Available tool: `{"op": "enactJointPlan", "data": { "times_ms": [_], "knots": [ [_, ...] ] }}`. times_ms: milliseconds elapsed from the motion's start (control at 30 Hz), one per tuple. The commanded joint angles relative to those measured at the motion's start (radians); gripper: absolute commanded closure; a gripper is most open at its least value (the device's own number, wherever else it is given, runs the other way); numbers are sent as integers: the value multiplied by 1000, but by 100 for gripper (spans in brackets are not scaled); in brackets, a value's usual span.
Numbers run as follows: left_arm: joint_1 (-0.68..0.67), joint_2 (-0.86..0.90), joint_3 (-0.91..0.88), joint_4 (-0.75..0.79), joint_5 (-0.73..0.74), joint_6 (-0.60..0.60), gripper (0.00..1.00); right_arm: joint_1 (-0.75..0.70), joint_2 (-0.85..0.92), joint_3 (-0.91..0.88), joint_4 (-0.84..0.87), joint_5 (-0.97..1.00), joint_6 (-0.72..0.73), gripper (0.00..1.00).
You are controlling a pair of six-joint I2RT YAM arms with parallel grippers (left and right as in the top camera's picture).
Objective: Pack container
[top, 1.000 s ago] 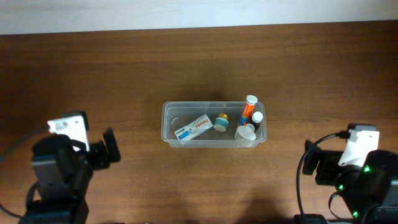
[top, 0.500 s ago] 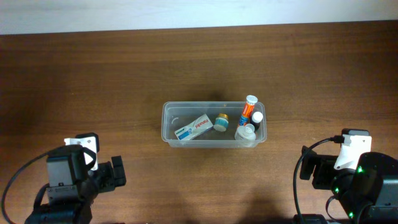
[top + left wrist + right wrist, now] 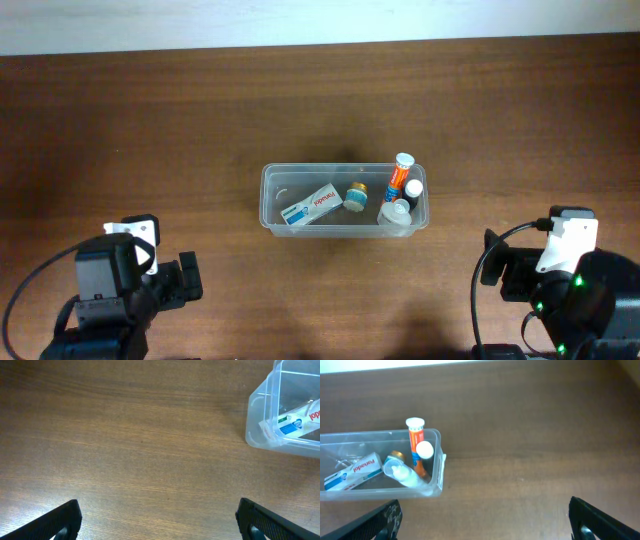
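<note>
Container (image 3: 275,195) sits mid-table on the dark wooden table (image 3: 200,110), long side running left to right, upright, mouth open. Inside, toward its left half, a white box with blue print (image 3: 311,206) lies flat at a slant. Just right of that is a small bottle with a gold cap (image 3: 356,195). At the right end is a cluster: an orange tube with a white cap (image 3: 400,172), a dark bottle with a white cap (image 3: 412,190) and a white bottle (image 3: 395,213) on its side, all packed close; exact contact between them can't be made out. Left gripper (image 3: 157,507) is well above the table at the near left, well apart from the container, jaws spread wide, nothing between them. Right gripper (image 3: 482,510) is at the near right, also well apart, jaws equally wide, nothing held. Each wrist view shows bare wood between its fingers.
</note>
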Motion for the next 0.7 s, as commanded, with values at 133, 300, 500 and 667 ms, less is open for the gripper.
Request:
{"op": "enactJointPlan", "data": {
  "times_ms": [133,300,500,667],
  "knots": [
    [3,-8,-4,-1,11,-10,0,49,-216,-232,177,-6,-63,2],
    [3,-8,-4,-1,11,-10,1,61,-385,-427,339,-6,-64,2],
    [3,-8,-4,-1,11,-10,0,61,-528,-636,626,-6,-74,2],
    [3,-8,-4,0,11,-10,0,60,-526,-790,894,-5,-75,2]
  ]
}}
